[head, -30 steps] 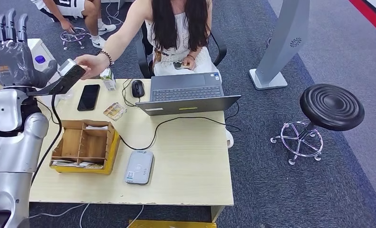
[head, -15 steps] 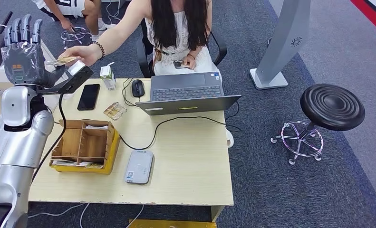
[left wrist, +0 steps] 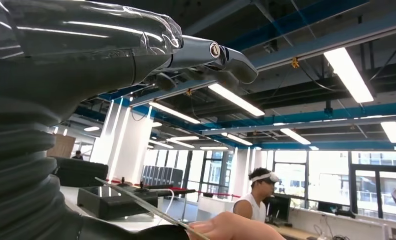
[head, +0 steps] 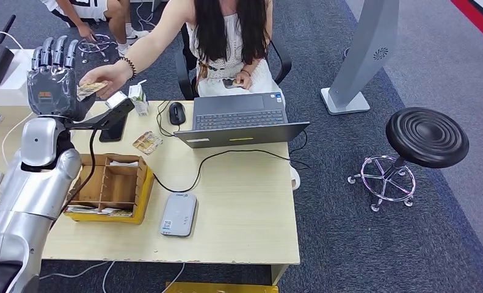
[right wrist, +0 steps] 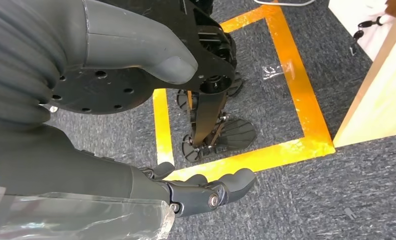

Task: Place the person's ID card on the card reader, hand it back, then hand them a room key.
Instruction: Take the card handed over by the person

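The ID card [head: 91, 89] is held out flat by the person's hand [head: 107, 78] in the frame's upper left, its long axis pointing at the left hand [head: 54, 85]. That hand is raised with fingers spread, nothing gripped, the card's near end at its palm. The right hand [right wrist: 206, 192] hangs by the floor, open and empty, far off.

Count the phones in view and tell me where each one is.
2. One black phone lies flat on the desk left of the mouse, partly behind the robot's left hand. The seated person holds another phone in their lap. Others may be hidden.

ID card [head: 91, 89] partly behind left hand [head: 54, 85], contact unclear, person's [head: 229, 30] head cut off
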Motion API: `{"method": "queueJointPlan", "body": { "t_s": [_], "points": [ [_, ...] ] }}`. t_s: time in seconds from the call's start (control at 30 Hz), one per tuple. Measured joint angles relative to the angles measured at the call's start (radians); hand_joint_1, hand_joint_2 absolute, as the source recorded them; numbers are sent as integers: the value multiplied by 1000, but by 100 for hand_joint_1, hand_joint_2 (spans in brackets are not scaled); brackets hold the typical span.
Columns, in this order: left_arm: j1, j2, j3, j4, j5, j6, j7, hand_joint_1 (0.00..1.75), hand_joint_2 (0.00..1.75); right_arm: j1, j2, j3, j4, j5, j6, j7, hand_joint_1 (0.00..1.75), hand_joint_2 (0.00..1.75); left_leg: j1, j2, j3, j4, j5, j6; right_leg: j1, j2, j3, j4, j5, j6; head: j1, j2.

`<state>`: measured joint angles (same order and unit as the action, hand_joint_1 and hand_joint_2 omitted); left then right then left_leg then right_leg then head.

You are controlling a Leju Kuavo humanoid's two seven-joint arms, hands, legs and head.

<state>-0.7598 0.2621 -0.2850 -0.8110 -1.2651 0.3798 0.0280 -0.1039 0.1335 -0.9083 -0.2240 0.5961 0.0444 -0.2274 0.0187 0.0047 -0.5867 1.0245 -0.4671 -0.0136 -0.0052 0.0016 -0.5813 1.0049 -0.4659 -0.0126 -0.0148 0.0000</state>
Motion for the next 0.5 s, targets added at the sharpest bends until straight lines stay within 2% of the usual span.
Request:
{"method": "queueJointPlan", "body": {
  "t_s": [0.5],
  "points": [
    [16, -5, -14, 12, 28, 24, -40, 175, 175, 5, -3, 0, 1, 11, 3, 3, 0, 175, 0, 0, 0, 0, 0, 0, 0, 0, 0, 0, 0, 0, 0, 0]
  ]
}}
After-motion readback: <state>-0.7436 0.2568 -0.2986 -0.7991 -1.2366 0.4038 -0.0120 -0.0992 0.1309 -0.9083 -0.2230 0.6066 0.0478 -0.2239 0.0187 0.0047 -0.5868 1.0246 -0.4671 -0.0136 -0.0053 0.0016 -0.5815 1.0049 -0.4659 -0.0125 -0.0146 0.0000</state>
